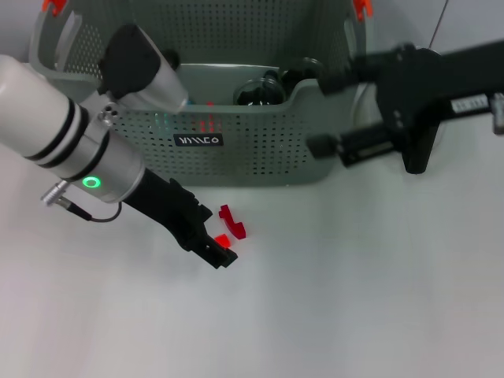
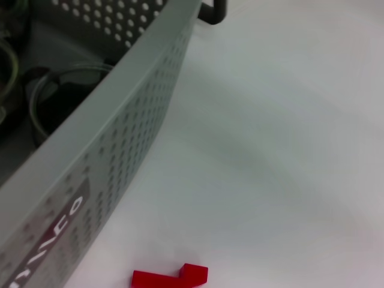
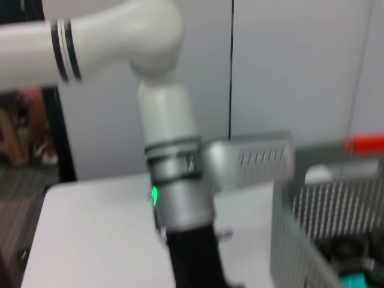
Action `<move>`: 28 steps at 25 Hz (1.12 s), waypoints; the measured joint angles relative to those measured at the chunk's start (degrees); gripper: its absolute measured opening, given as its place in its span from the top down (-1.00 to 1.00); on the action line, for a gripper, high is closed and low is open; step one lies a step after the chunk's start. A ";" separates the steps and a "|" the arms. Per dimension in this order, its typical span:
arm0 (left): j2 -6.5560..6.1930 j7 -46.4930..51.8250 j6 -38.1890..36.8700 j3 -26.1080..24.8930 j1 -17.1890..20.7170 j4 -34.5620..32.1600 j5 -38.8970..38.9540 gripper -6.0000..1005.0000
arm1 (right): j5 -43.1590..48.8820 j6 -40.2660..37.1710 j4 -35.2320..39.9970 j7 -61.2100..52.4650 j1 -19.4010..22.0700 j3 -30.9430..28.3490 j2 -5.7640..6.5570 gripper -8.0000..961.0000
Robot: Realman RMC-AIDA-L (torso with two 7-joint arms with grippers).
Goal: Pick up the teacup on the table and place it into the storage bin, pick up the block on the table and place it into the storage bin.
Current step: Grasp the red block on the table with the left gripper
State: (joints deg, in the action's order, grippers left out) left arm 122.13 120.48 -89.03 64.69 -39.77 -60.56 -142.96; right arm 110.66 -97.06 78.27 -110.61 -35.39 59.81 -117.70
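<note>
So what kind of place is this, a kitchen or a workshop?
Probably a robot test lab: a bare white table, a perforated storage bin, one red block and another red piece as props, and plain partition walls behind.

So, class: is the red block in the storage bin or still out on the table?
Out. The red block lies on the table before the storage bin, beside the left gripper.

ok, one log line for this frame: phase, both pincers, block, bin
phase: reaching for block | left pincer: low beside red block on table, not gripping | right pincer: at storage bin front right | teacup: not identifiable
</note>
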 joint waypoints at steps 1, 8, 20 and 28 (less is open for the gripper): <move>0.16 0.34 0.31 0.23 -0.06 0.00 -0.19 -0.85 | 1.06 -0.97 -0.66 0.04 -0.20 -0.33 0.43 -0.93; 0.81 2.95 2.47 2.09 -0.37 0.34 -1.02 -0.85 | 6.31 -4.10 -6.64 0.81 -1.32 -1.06 2.35 -0.93; 2.15 13.10 10.23 14.72 -0.71 0.56 -7.19 -0.85 | 6.86 -2.08 -12.19 4.62 -3.41 -1.36 1.86 -0.93; 2.22 18.98 13.24 18.62 -2.91 3.25 -9.32 -0.85 | 6.86 -1.67 -12.45 5.20 -3.87 -1.37 2.06 -0.93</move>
State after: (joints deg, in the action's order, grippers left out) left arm 124.34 139.45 -75.79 83.31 -42.68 -57.31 -152.28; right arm 117.52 -98.74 65.82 -105.41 -39.27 58.44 -115.63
